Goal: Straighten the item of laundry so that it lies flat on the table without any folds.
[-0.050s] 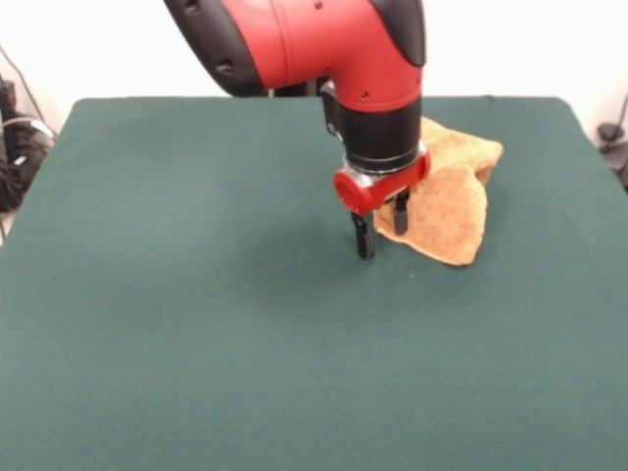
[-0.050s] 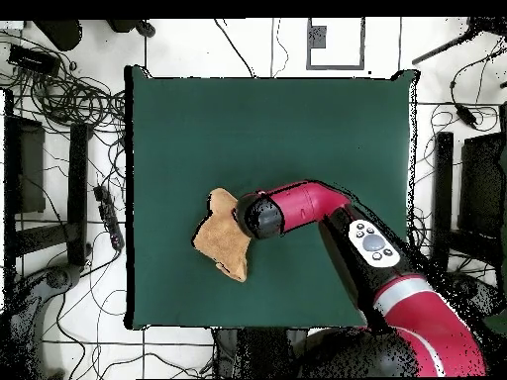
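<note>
Bare green table point(image 1: 196, 343) lies nearest us; our gripper point(image 1: 383, 224) hangs with fingers parted, empty, at the crumpled towel's point(image 1: 453, 196) edge. We judge grasping comes next: close on that edge, then draw it flat.

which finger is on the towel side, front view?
The fingers on the picture's right: that one stands against the towel edge. The other finger, lower left, hangs over bare table. Gripper open.

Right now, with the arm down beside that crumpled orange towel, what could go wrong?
1. The gripper is open at the towel's edge, one finger on bare table; closing here might catch only a thin bit of fabric, which could slip out.
2. The towel is bunched into folds; pulling one layer may drag the whole heap rather than spread it.
3. It lies toward one side of the table, so a sideways pull could drag it nearer that edge.
</note>
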Robot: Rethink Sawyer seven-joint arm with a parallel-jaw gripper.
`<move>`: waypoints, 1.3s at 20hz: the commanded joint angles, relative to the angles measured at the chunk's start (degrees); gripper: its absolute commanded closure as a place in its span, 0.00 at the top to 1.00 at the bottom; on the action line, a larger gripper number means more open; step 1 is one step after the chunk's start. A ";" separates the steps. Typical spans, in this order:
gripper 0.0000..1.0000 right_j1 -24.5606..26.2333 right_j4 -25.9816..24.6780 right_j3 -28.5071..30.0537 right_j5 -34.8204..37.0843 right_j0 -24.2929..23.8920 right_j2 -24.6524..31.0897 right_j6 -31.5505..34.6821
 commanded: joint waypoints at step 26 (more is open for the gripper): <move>0.00 17.58 -0.06 -2.61 7.04 5.25 -2.39 -6.43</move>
